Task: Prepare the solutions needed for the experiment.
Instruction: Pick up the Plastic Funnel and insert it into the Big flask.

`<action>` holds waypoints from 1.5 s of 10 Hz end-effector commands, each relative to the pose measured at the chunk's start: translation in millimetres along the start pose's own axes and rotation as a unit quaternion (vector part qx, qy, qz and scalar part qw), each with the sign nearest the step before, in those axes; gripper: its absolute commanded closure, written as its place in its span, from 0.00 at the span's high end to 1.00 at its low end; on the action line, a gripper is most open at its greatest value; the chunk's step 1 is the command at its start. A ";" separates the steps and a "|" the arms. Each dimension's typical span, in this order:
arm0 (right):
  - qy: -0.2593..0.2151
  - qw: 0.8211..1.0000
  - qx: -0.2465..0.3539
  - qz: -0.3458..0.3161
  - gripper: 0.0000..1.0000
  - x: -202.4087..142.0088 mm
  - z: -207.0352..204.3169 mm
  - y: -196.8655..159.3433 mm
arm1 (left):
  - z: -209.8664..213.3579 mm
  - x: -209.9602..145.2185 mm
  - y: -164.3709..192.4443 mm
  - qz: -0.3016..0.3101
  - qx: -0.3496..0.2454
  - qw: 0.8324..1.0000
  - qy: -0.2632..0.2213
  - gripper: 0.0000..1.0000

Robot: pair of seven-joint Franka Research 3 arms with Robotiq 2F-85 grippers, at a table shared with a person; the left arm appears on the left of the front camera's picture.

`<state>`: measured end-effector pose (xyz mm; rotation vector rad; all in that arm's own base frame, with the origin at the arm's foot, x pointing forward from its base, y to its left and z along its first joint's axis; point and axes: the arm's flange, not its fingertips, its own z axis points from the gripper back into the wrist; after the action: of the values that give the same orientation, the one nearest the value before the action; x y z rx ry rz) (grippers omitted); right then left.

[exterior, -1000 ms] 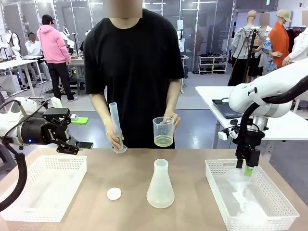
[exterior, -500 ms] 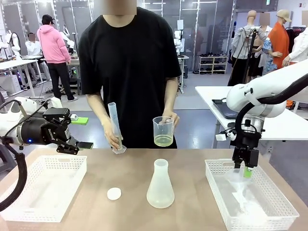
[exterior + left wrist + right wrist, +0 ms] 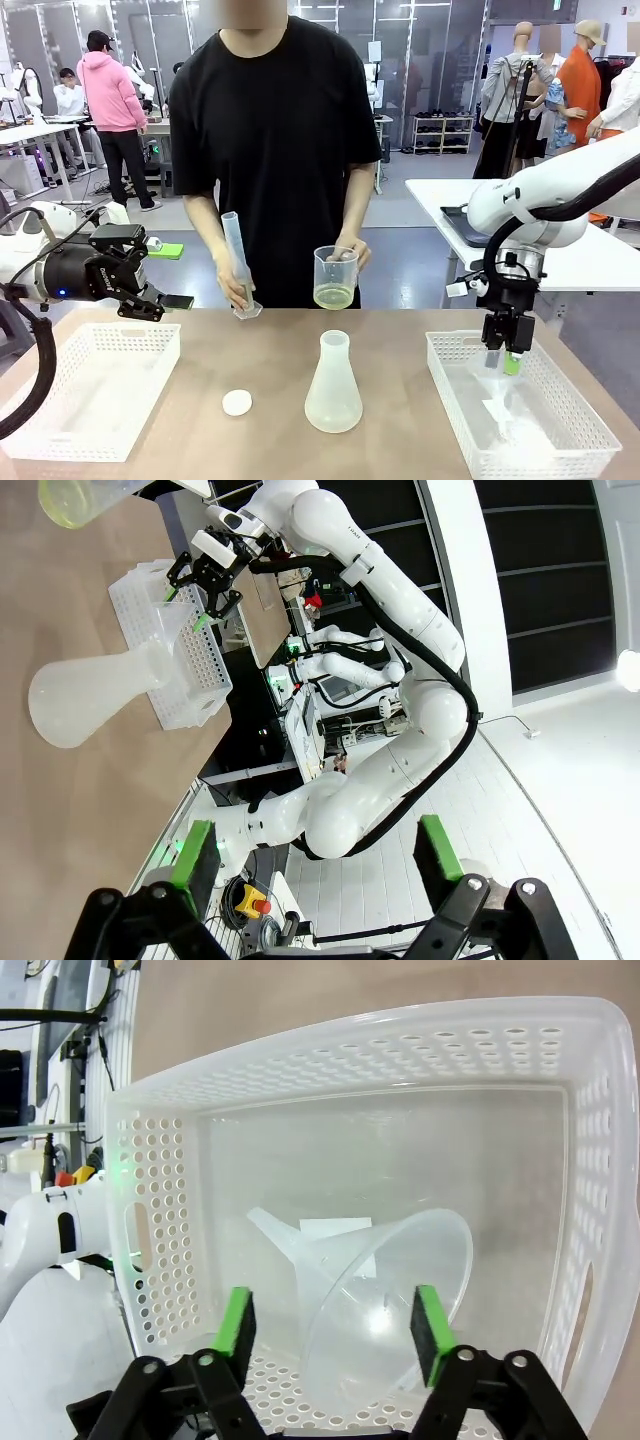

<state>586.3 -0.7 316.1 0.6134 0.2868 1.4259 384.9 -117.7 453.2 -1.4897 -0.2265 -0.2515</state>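
Observation:
Across the table a person holds a beaker [image 3: 335, 276] with the pale yellow-green solutions [image 3: 333, 296] in its bottom; the other hand holds a tilted graduated cylinder [image 3: 236, 262]. An empty conical flask [image 3: 333, 385] stands mid-table, and lies sideways in the left wrist view as the flask [image 3: 90, 695]. My right gripper [image 3: 503, 362] hangs in the right basket [image 3: 455, 345] over a clear funnel [image 3: 498, 378]. In the right wrist view its green pads [image 3: 237, 1322] stand either side of the funnel [image 3: 385, 1290], the gripper [image 3: 333, 1325] open. My left gripper [image 3: 175, 300] hovers open above the left basket [image 3: 60, 345]; nothing lies between its jaws [image 3: 317, 852].
A small white round cap [image 3: 237, 402] lies on the table left of the flask. The right basket [image 3: 330, 1060] has perforated walls close around the funnel. A second table [image 3: 600, 260] stands behind the right arm.
My right gripper has shifted slightly left and lower onto the funnel in the basket. The person's beaker and cylinder moved only a little. The left arm is still.

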 end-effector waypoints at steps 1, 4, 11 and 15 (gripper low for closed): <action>0.002 1.000 0.004 -0.017 0.59 4.1 3.5 -2.1 | -0.8 -0.1 -1.6 0.000 -0.007 1.000 0.000 1.00; 0.008 1.000 0.008 -0.016 0.32 3.9 1.3 -2.2 | -0.8 -0.1 -1.6 0.000 -0.007 1.000 0.000 1.00; 0.014 1.000 -0.008 -0.026 0.00 15.2 6.6 17.1 | -0.8 -0.1 -1.6 0.000 -0.007 1.000 0.000 1.00; 0.057 0.983 -0.163 -0.063 0.00 53.9 44.6 98.7 | -0.8 -0.1 -1.6 0.000 -0.007 1.000 0.000 1.00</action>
<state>566.4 35.8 407.4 0.3712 0.2043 1.3929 385.0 -117.5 453.1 -1.4895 -0.2265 -0.2510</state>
